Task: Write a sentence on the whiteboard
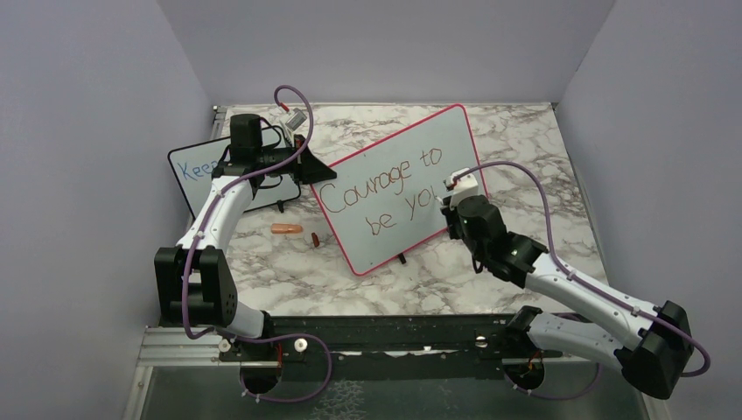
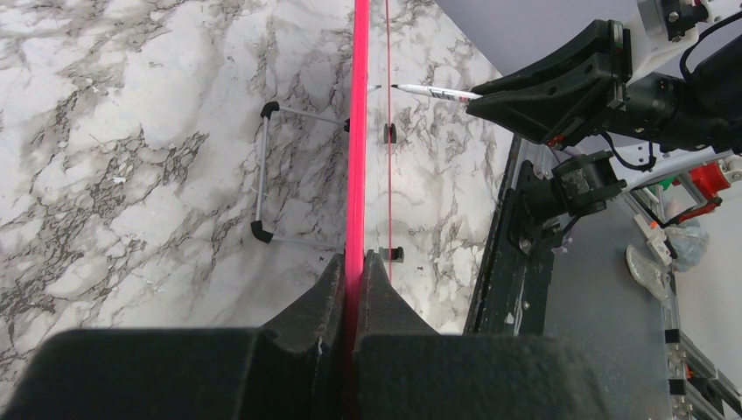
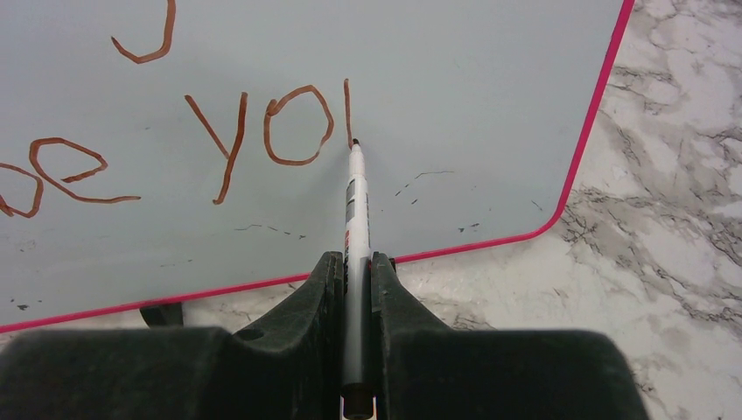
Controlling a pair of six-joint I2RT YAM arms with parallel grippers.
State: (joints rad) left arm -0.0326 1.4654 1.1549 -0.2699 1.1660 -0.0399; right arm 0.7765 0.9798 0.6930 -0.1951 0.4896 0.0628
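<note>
The whiteboard (image 1: 451, 131) stands near the middle of the marble worktop (image 1: 542, 175). On it we read the sentence (image 1: 381, 188) as "Courage to be yo" plus one upright stroke. The marker (image 3: 356, 210) touches the board with its tip just below that stroke, the right fingers (image 3: 319, 293) clamped on its barrel. Our left fingers (image 2: 328, 293) are clamped on the board's pink frame. A smaller board (image 1: 197, 171) stands behind the left arm.
</note>
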